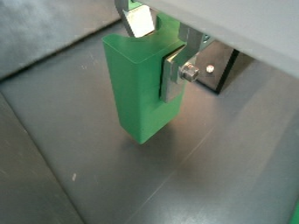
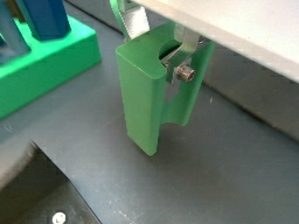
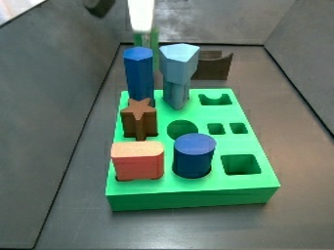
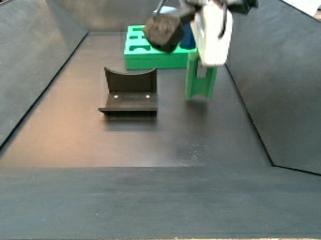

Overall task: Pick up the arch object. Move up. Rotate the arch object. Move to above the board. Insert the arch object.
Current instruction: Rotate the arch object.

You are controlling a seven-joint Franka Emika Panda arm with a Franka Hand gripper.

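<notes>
Where dark floor fills box, board (image 3: 256, 181) lies as bright green slab with round and square holes, carrying blue hexagonal peg (image 3: 139, 73), light blue peg (image 3: 178, 70), brown star (image 3: 140, 119), salmon block (image 3: 137, 161), blue cylinder (image 3: 193, 156). Fixture (image 4: 128, 92) stands near board, apart from it. Arch object (image 1: 140, 83): tall green block, upright, notch along one side, lower end at or just above floor. Hand (image 2: 158, 45) clenched on arch object's top, silver finger (image 1: 176, 68) seated in notch.

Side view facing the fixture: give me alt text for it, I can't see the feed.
The gripper has its jaws shut on the upright arch object, whose base is just above the floor. The fixture sits beside it; the board lies behind.
</notes>
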